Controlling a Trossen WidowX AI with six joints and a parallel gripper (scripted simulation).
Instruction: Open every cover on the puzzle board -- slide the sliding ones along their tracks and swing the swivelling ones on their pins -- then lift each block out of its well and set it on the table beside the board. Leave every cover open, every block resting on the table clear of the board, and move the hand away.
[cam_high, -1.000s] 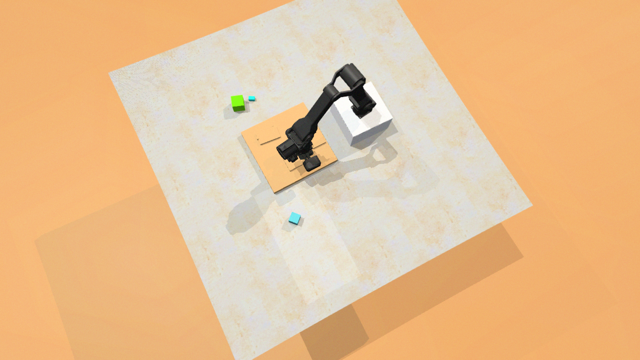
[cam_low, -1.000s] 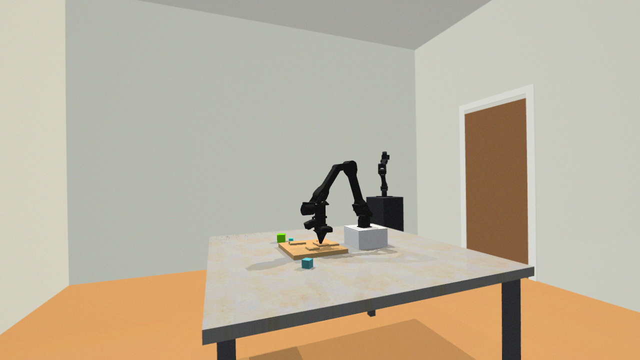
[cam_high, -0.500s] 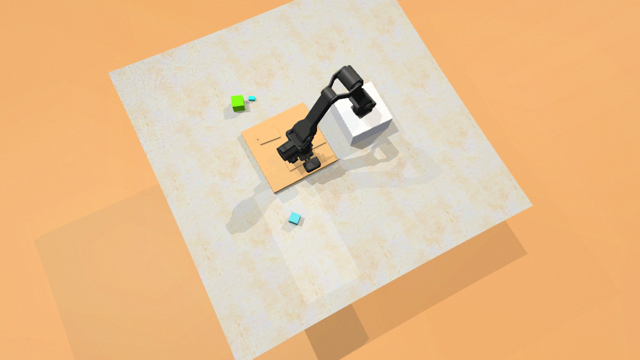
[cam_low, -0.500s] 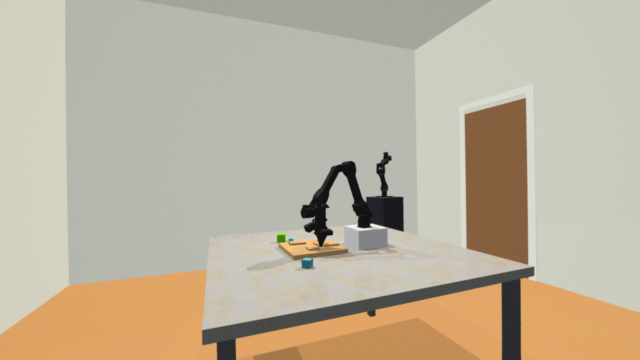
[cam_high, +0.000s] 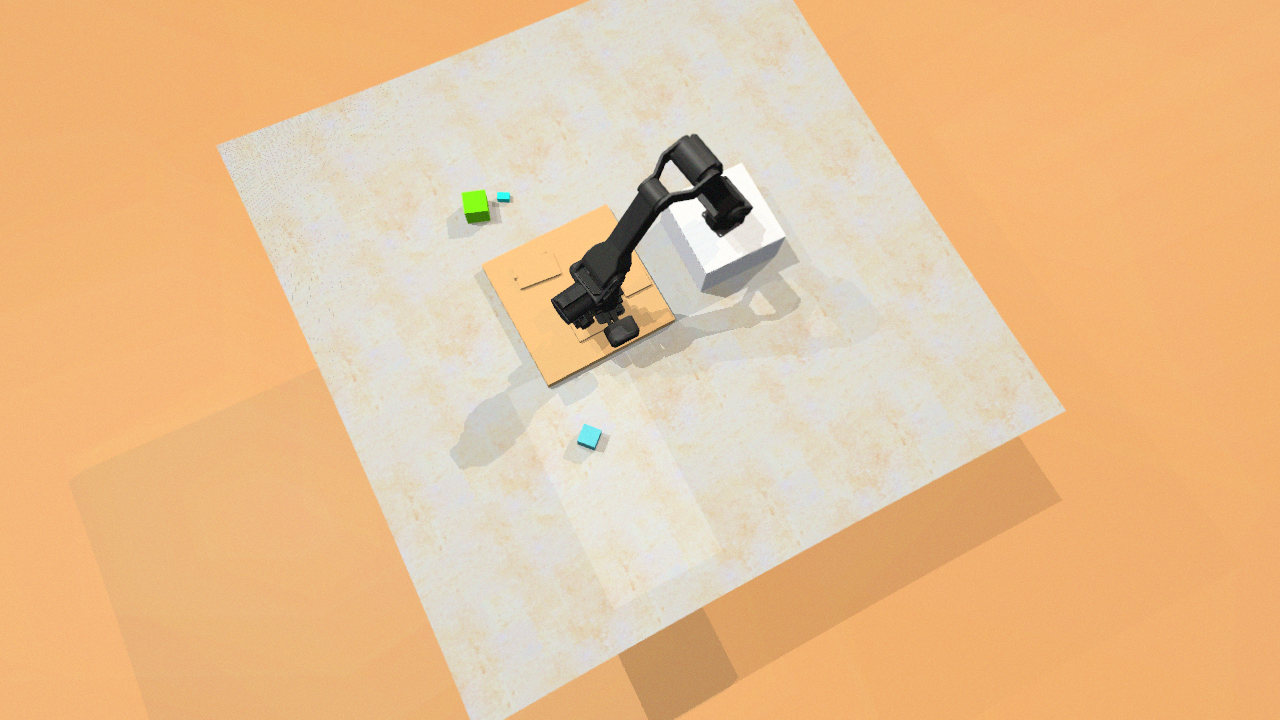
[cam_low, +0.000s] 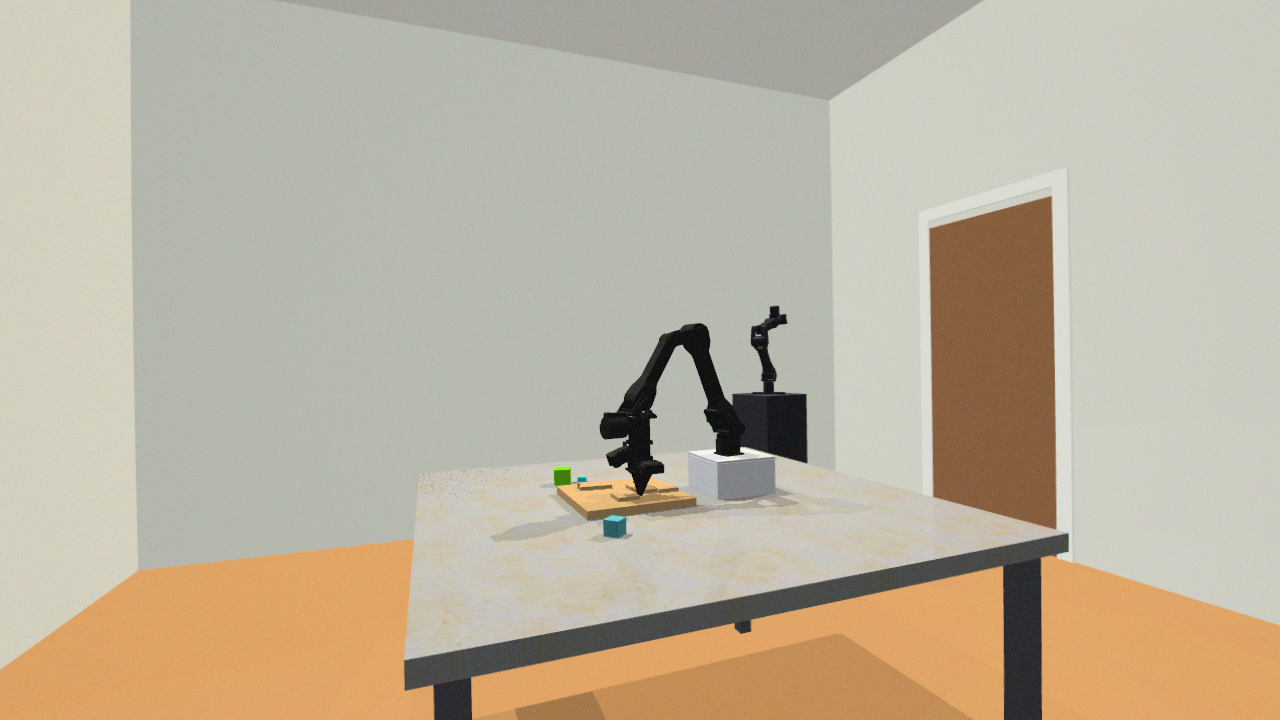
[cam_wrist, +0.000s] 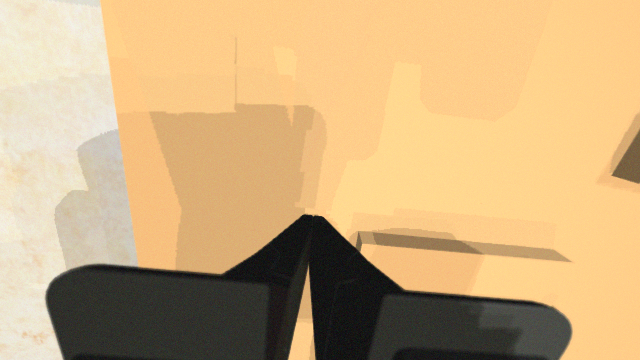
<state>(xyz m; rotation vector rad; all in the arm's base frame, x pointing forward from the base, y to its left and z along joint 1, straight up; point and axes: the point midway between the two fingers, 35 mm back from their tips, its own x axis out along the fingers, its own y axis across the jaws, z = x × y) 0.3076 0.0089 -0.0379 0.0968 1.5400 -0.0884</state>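
The orange puzzle board (cam_high: 528, 331) (cam_low: 590, 506) (cam_wrist: 450, 165) lies on the table. One raised cover (cam_high: 539, 268) (cam_low: 595, 486) is toward its far left. Another cover (cam_high: 637, 284) (cam_wrist: 425, 270) is on the robot's side, and a third (cam_high: 586, 334) is partly under the hand. I see no open well; the arm hides part of the board. My gripper (cam_low: 640, 492) (cam_wrist: 311, 225) is shut and empty, fingertips low over the board, left of a cover's corner in the wrist view. A green block (cam_high: 475, 206) (cam_low: 562, 476), a small cyan block (cam_high: 503, 197) (cam_low: 581, 479) and a larger cyan block (cam_high: 588, 436) (cam_low: 614, 526) rest off the board.
The white base box (cam_high: 738, 246) (cam_low: 744, 479) carries the arm and stands close beside the board. The green and small cyan blocks lie near each other beyond the board; the larger cyan block lies on the opposite side. A second arm stands on a dark pedestal (cam_low: 787, 429) in the background.
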